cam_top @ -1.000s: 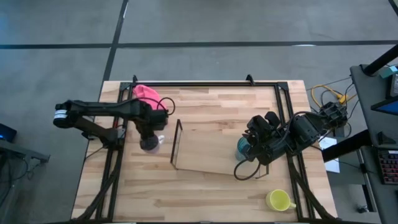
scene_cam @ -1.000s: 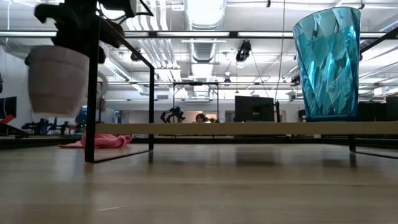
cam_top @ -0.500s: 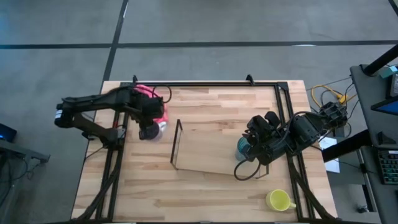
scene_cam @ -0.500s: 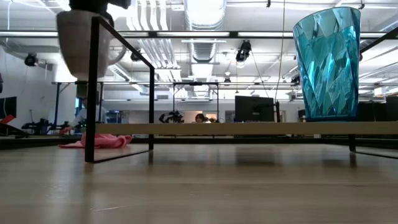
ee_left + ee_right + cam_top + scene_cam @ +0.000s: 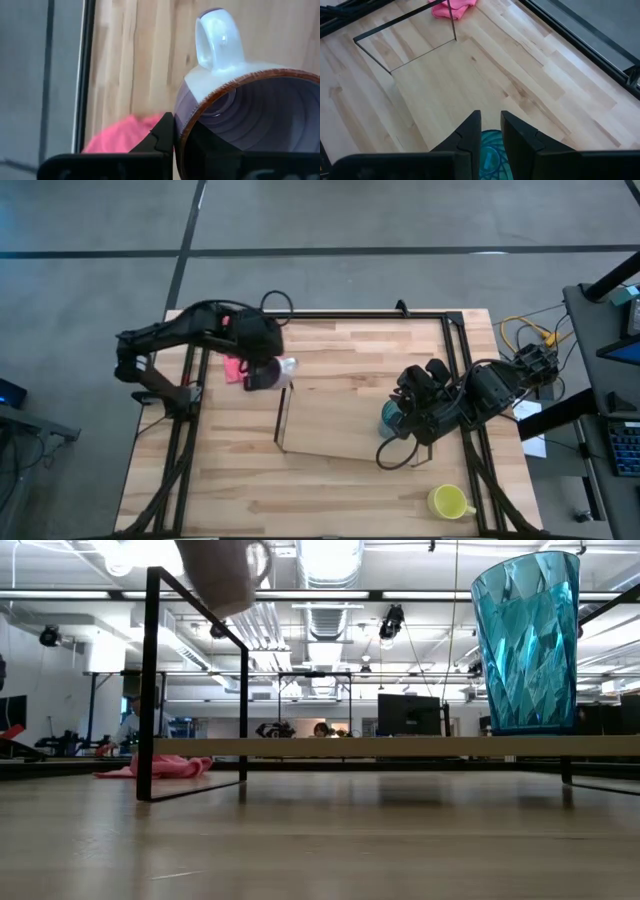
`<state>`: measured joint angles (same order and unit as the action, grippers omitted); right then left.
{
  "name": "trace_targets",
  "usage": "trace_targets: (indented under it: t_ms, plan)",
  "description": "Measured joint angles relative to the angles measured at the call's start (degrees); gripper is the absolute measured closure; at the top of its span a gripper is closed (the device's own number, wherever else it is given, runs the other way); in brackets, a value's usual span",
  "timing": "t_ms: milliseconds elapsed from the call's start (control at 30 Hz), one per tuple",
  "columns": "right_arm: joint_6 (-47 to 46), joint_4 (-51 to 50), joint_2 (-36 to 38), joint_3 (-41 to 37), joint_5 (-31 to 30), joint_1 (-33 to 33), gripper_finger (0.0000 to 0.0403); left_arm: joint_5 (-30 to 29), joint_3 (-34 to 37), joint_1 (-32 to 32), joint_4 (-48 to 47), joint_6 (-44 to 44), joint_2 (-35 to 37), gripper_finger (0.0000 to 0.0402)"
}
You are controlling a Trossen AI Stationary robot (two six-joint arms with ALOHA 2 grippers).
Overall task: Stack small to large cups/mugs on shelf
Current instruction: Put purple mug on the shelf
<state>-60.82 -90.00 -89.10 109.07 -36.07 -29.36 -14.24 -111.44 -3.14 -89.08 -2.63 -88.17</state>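
Observation:
My left gripper (image 5: pixel 258 370) is shut on the small purple mug (image 5: pixel 240 100), high above the table by the shelf's left end frame (image 5: pixel 283 410). The mug also shows in the low view (image 5: pixel 225 575). The teal tumbler (image 5: pixel 525 640) stands upright on its base at the right end of the shelf's light wood panel (image 5: pixel 350 747). My right gripper (image 5: pixel 490 117) hangs just above the tumbler's mouth (image 5: pixel 492 150), its fingers a narrow gap apart. The yellow mug (image 5: pixel 448 502) stands on the table at the near right. My left gripper pinches the mug's wall at the rim (image 5: pixel 181 131), a short way round from the handle (image 5: pixel 218 40). One finger (image 5: pixel 162 137) is outside and the other is inside. The fingers come from above. The mug hangs lifted clear and tilted, mouth up. Whether my right gripper touches the tumbler, I cannot tell.
The pink cloth (image 5: pixel 232 367) lies on the table at the far left, below my left gripper. The table's black frame (image 5: pixel 330 314) runs along the far edge and both sides. Bare panel lies between the shelf's left end and the tumbler.
My left gripper has gone up, toward the table's far edge and toward the right, to the shelf's left end. The purple mug has gone with it, has risen above the end frame's top and has tipped, with its handle now toward the right.

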Motion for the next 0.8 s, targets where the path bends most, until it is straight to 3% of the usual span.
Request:
trace_targets:
  t_ms: [233,367,800]
  plan:
    - [0.0,0.0,0.0,0.0,0.0,0.1,0.0335,1.0,-9.8,3.6,3.6,-8.5,-10.6,0.0402]
    - [0.0,0.0,0.0,0.0,0.0,0.1,0.0335,4.4,-13.0,5.2,5.1,-9.9,-16.0,0.0402]
    - [0.0,0.0,0.0,0.0,0.0,0.0,0.0335,7.3,-13.8,6.1,11.4,-9.9,-25.4,0.0402]
